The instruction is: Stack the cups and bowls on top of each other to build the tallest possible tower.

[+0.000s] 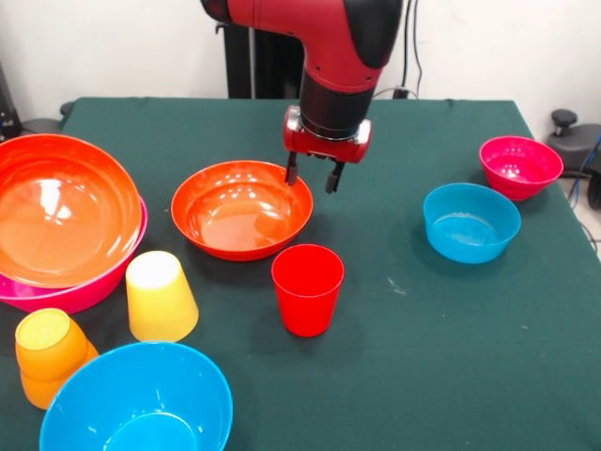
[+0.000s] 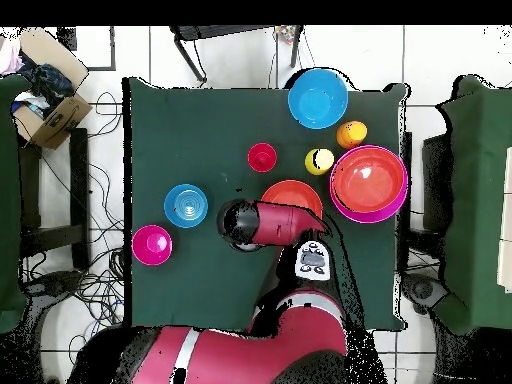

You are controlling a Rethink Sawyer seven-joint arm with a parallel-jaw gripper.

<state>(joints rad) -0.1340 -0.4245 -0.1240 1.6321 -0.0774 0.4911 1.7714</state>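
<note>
My gripper point(image 1: 312, 177) is open and empty, hanging just over the far right rim of an orange-red bowl point(image 1: 242, 209) at the table's middle; one finger point(image 1: 292, 173) is at the rim, the other just outside it. A red cup point(image 1: 307, 287) stands upright just in front of that bowl. A second orange-red bowl point(image 1: 56, 207) sits nested in the large pink bowl point(image 1: 80, 291) at the left. A yellow cup point(image 1: 160, 296) stands upside down beside an orange cup point(image 1: 47, 357). In the overhead view the arm point(image 2: 240, 222) hides the gripper. No light blue cup shows.
A large blue bowl point(image 1: 141, 399) sits at the front left edge. A small blue bowl point(image 1: 470, 221) and a small magenta bowl point(image 1: 519, 166) stand apart at the right. In the overhead view they are the blue bowl point(image 2: 186, 205) and the magenta bowl point(image 2: 151, 243).
</note>
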